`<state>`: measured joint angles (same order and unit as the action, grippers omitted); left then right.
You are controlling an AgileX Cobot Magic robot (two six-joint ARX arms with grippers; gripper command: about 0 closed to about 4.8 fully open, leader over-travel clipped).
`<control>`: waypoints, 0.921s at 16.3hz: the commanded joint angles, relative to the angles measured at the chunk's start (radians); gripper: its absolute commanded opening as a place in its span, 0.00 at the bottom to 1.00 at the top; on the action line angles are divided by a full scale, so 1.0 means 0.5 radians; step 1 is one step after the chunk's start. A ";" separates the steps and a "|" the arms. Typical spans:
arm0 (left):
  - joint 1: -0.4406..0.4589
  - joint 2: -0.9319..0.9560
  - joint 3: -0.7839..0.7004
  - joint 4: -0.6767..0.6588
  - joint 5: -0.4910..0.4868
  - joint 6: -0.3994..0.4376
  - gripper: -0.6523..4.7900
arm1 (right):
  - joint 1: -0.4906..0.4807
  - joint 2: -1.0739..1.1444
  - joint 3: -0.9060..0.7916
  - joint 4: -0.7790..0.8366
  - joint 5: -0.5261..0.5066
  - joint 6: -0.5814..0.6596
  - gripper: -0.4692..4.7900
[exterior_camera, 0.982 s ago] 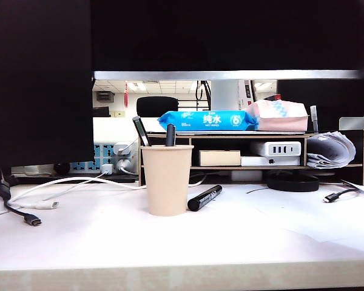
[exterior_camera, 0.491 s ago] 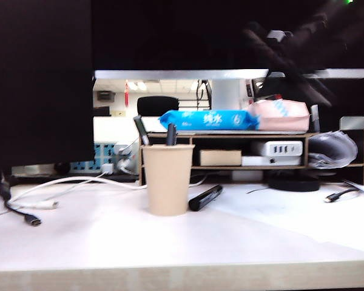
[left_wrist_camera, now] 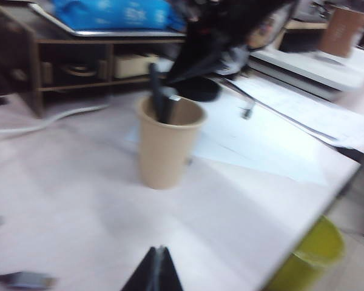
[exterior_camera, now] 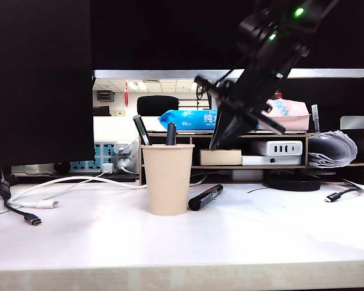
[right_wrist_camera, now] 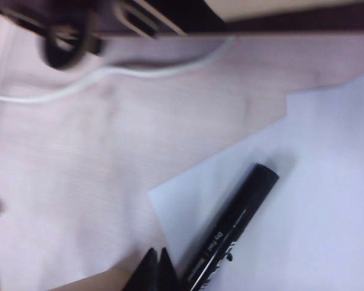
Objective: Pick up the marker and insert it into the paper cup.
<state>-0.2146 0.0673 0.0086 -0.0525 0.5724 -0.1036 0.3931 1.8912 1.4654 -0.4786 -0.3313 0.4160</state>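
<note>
Cut off and blurred near your grippers

Beside your right gripper (right_wrist_camera: 156,267), the marker (right_wrist_camera: 230,233) runs off frame; the left wrist view is smeared.

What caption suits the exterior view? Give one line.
Right gripper, shut, hangs above the black marker lying beside the paper cup.

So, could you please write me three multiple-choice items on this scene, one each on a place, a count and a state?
1. Where is the marker?
A. inside the paper cup
B. lying on the table beside the paper cup
C. in the right gripper

2. How many dark pens stand in the paper cup?
A. none
B. two
C. five

3. How are the right gripper jaws?
A. shut, empty
B. wide open
C. shut on the marker

Answers:
1 B, it lies flat by the cup's base.
2 B, two tips rise above the rim.
3 A, the fingertips meet above the marker, holding nothing.
</note>
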 commanded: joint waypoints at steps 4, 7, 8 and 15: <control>-0.123 0.057 0.002 0.018 -0.091 0.051 0.11 | 0.021 -0.001 0.007 0.001 0.088 -0.010 0.08; -0.123 0.057 0.002 0.017 -0.091 0.050 0.11 | 0.022 0.004 0.007 0.013 0.089 -0.002 0.08; -0.123 0.057 0.002 0.016 -0.091 0.050 0.11 | 0.022 0.016 0.008 0.024 0.088 0.000 0.08; -0.123 0.057 0.002 0.011 -0.091 0.050 0.11 | 0.033 0.179 0.008 0.065 0.100 0.004 0.08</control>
<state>-0.2741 0.0952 0.0086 -0.0536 0.5282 -0.0822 0.4088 1.9804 1.4662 -0.4671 -0.2874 0.4179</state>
